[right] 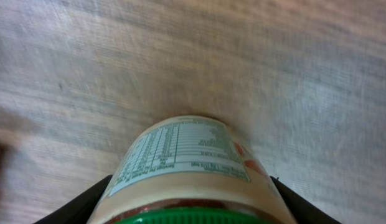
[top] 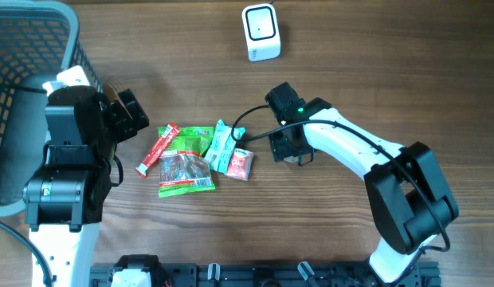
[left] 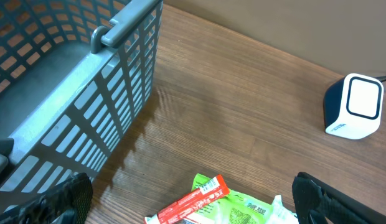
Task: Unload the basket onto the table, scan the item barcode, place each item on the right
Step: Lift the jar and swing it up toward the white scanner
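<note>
A jar [right: 183,158] with a green lid and a printed nutrition label stands upright on the wooden table and fills the right wrist view. My right gripper [right: 190,205] has its black fingers [right: 87,202] pressed against both sides of the jar. From overhead, the right gripper [top: 289,146] covers almost all of the jar. The white barcode scanner [top: 260,32] stands at the back of the table and also shows as the scanner [left: 355,106] in the left wrist view. My left gripper [top: 126,113] hangs wide open and empty near the basket.
A grey mesh basket [top: 28,56] fills the far left. A pile of packets lies mid-table: a red stick [top: 157,149], a green packet [top: 186,163], a teal packet [top: 221,146] and a red-and-white packet [top: 241,164]. A cable runs from the right wrist.
</note>
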`<state>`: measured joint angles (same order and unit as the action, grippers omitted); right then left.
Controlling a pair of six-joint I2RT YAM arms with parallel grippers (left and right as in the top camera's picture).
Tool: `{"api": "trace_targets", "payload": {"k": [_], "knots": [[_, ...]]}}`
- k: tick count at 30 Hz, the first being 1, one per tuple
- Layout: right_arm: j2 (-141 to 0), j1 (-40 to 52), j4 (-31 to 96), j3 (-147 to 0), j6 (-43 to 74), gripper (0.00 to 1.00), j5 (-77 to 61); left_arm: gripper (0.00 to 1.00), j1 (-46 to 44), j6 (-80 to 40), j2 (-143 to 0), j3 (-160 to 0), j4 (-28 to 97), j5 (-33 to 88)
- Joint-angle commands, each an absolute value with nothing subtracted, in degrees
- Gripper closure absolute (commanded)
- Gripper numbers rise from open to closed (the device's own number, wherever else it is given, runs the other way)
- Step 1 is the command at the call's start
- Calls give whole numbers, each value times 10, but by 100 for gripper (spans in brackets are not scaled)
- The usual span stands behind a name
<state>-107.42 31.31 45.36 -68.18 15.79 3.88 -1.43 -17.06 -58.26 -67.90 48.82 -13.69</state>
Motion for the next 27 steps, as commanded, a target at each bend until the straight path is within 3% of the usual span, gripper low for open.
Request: {"api": "trace_targets", "payload": {"k": [1, 5, 10, 16, 27], "knots": [[-1008, 313, 482, -724, 165, 38, 32, 0, -11, -168, -583, -687, 487, -142], [-937, 313, 522, -757, 163, 40, 32, 0, -11, -168, -583, -687, 487, -142], [-849, 313, 536, -797, 150, 51, 32, 0, -11, -168, -583, -687, 487, -142], [-835, 312, 532, -866, 135, 51, 32, 0, -11, -168, -583, -687, 487, -142], [-880, 312, 365, -876, 131, 56, 67, 0, -11, -168, -583, -687, 487, -142]]}}
